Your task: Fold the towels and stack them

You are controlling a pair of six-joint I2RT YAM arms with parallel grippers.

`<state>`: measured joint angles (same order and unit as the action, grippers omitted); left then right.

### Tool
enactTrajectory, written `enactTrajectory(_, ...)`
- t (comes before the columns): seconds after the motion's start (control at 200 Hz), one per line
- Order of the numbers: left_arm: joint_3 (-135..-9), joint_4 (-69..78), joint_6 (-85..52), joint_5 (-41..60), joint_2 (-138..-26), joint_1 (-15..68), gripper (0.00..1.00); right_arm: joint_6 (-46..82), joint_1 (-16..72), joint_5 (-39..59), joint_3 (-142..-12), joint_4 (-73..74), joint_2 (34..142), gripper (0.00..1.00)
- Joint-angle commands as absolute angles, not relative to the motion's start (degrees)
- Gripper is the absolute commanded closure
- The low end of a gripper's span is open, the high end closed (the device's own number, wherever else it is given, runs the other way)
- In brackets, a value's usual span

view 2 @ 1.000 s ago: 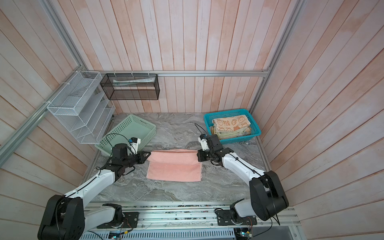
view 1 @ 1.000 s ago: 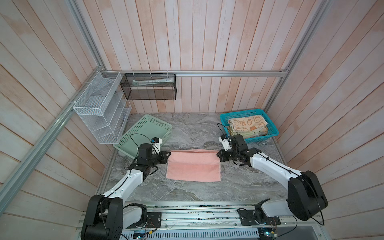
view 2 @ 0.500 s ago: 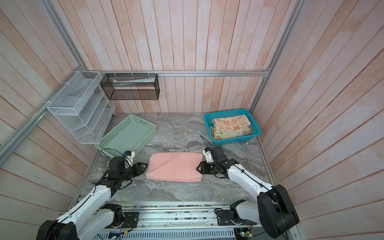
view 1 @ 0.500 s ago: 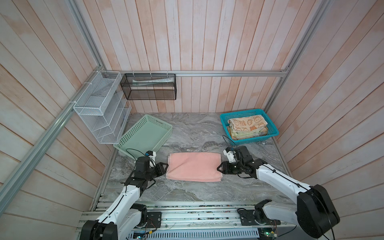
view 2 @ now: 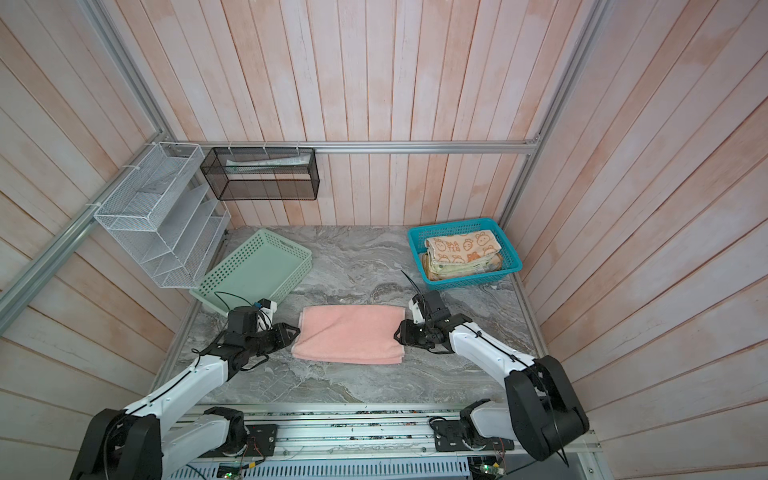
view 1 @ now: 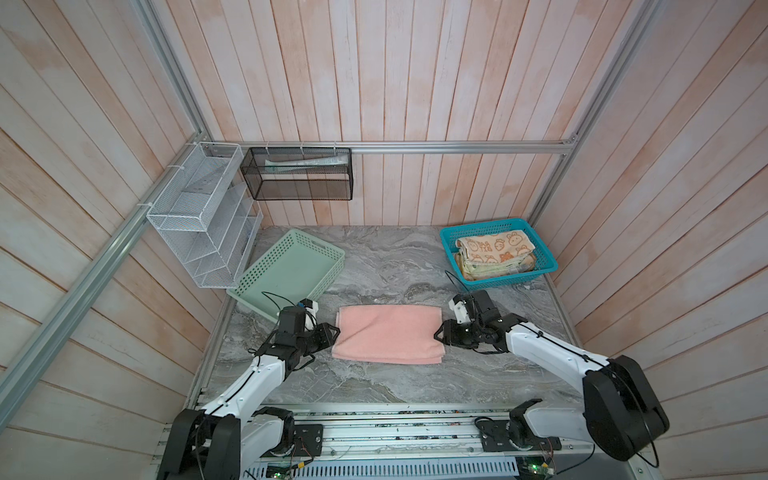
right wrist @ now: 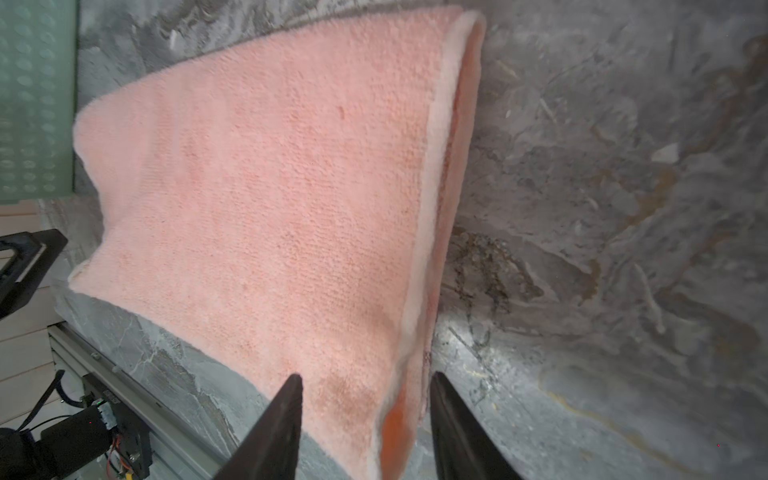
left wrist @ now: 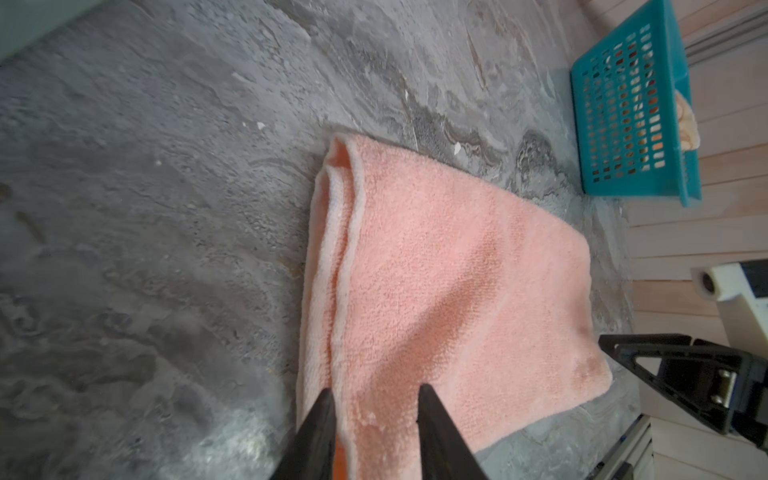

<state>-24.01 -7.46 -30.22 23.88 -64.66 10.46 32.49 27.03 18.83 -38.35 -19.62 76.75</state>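
**Half fold done, grippers releasing**

I am seeing the plain salmon pink terry towel (view 1: 388,337) lying doubled at the near middle of the grey marble table (view 1: 382,266). The left gripper (view 1: 333,331) and right gripper (view 1: 439,334), clamped a second ago, are now standing with jaws apart at its ends. I am expecting a second fold next.

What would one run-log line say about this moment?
salmon towel: folded on table | left gripper: open at one edge | right gripper: open at opposite edge | teal basket: holds folded towels
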Motion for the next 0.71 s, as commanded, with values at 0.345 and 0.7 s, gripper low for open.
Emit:
enactTrajectory(0.345, -22.23, -20.08, -36.07, 10.74, -57.52, 13.59, 0.83, 35.77, 28.92, 17.87, -33.37, -21.86, 76.99, 0.78)
enactTrajectory(0.7, -37.69, -14.29, -36.45, 4.93, -68.49, 32.84, 0.72, 38.23, 28.3, 17.23, -37.83, -20.12, 79.95, 0.3)
